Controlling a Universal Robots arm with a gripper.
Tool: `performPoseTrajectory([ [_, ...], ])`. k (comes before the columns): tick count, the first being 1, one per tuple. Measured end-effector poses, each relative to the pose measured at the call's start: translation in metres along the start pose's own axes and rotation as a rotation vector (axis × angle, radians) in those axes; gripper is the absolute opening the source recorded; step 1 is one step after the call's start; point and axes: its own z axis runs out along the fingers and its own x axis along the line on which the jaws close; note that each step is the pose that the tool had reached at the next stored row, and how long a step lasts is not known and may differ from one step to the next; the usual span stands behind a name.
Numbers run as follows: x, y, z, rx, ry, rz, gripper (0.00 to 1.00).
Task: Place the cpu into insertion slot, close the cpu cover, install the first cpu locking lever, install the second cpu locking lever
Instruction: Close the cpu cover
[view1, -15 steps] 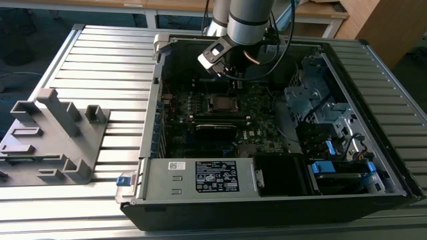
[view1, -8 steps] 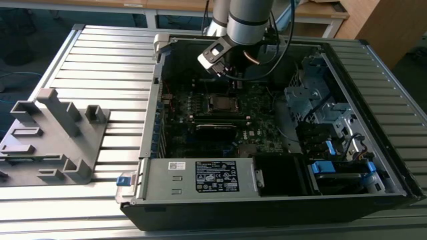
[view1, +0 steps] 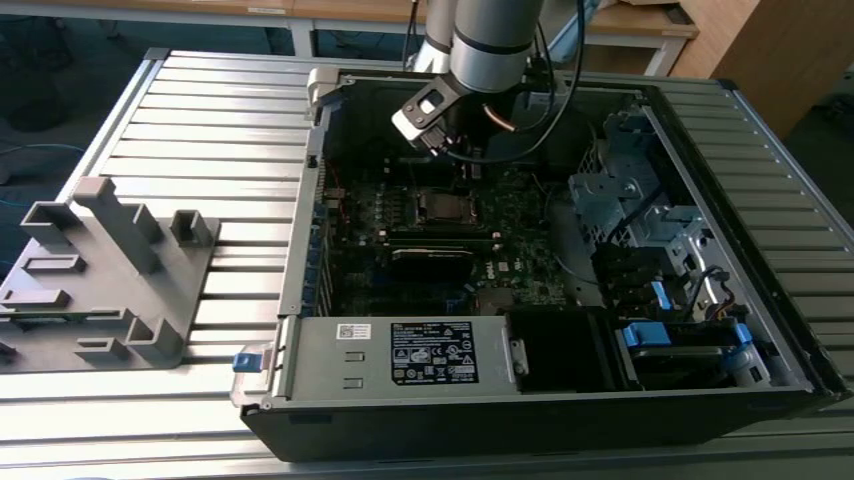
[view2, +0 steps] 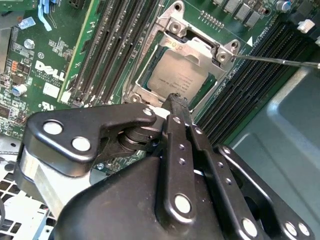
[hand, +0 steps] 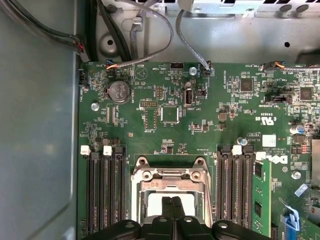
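**Exterior view:** An arm (view1: 497, 40) reaches from the far side into an open case (view1: 534, 420) lying on a slatted table (view1: 200, 110). The slot (view1: 441, 206) sits mid-board, in the case's far half, below the wrist.

**Second wrist view:** The gripper (view2: 177, 100), its fingers pressed together and holding nothing, hangs with its tip at the edge of the cpu (view2: 175, 75). The chip sits in the slot, and the cover (view2: 197, 45) appears to be down around it. A thin lever (view2: 280, 61) juts free to one side, so the work seems to stand at the first lever. That step calls for a steady, well-aimed push on a slim wire. The gripper's body hides the slot's nearer edge, and whether the tip touches the chip cannot be told.

**First wrist view:** The closed fingers (hand: 169, 215) cross the cover's window. The picture's edge cuts off the slot's near side, and whether either lever is latched cannot be told.
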Motion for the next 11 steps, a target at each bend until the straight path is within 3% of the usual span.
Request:
performPoseTrajectory([
  [11, -0.0002, -0.0047, 0.0031, 0.0003, 0.0001, -0.019, 0.11],
])
